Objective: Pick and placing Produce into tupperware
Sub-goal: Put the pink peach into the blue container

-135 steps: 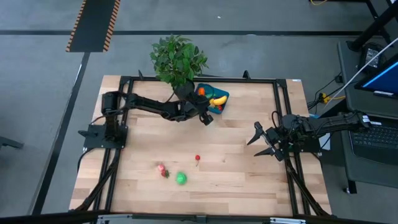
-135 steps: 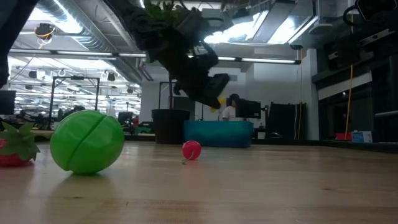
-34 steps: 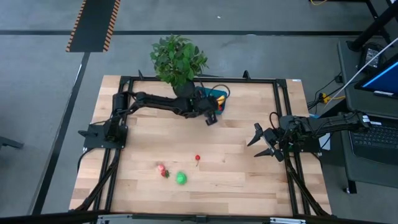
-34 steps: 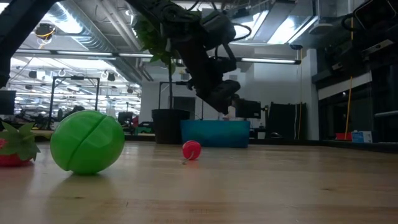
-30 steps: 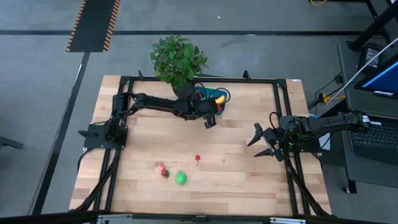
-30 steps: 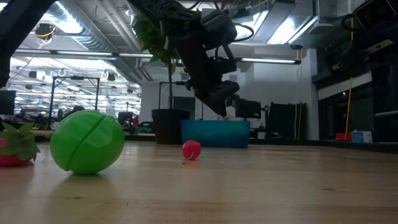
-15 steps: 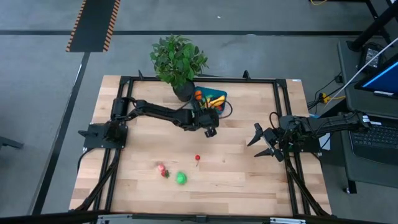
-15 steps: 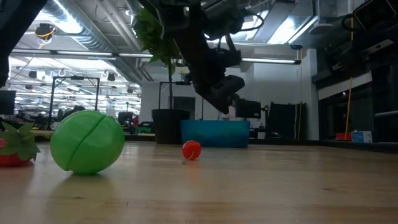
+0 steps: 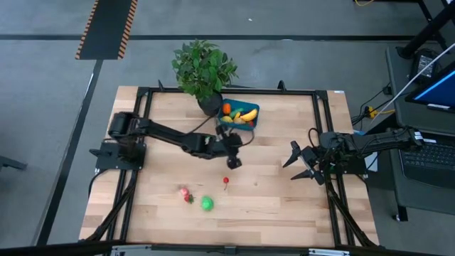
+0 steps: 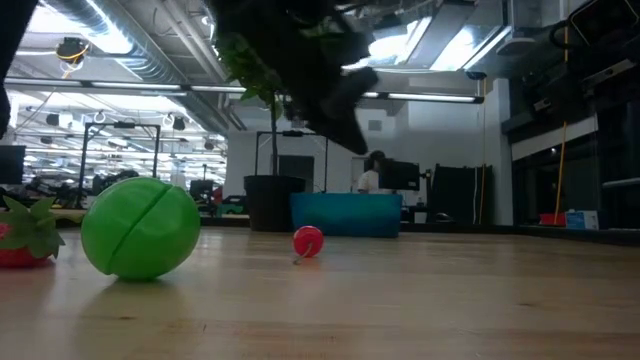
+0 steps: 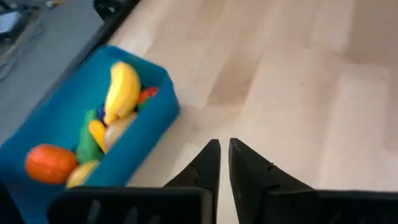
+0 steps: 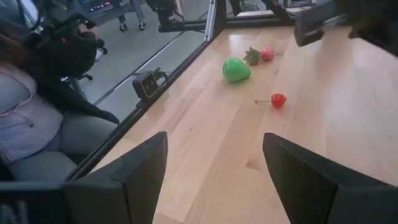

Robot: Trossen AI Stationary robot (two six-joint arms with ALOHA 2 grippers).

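The teal tupperware (image 9: pixel 239 114) stands at the table's far edge beside a potted plant and holds a yellow banana (image 11: pixel 122 89), an orange piece (image 11: pixel 46 163) and other produce. Three produce pieces lie on the bare wood nearer the front: a red cherry (image 9: pixel 226 180), a strawberry (image 9: pixel 185 193) and a green ball (image 9: pixel 207 203). My left gripper (image 9: pixel 233 162) hovers over the table's middle between the tupperware and the cherry, its fingers (image 11: pixel 208 163) shut with nothing between them. My right gripper (image 9: pixel 298 162) waits open at the table's right side.
A leafy potted plant (image 9: pixel 202 71) stands at the far edge, just left of the tupperware. A black frame (image 9: pixel 142 142) runs round the tabletop. Bare wood (image 9: pixel 277 206) lies at the near right. A seated person (image 12: pixel 37 93) shows beyond the table's near edge.
My left gripper has drawn back from above the tupperware toward the table's near edge and now hangs over the middle of the table, closer to the red cherry. The produce on the wood has kept its place.
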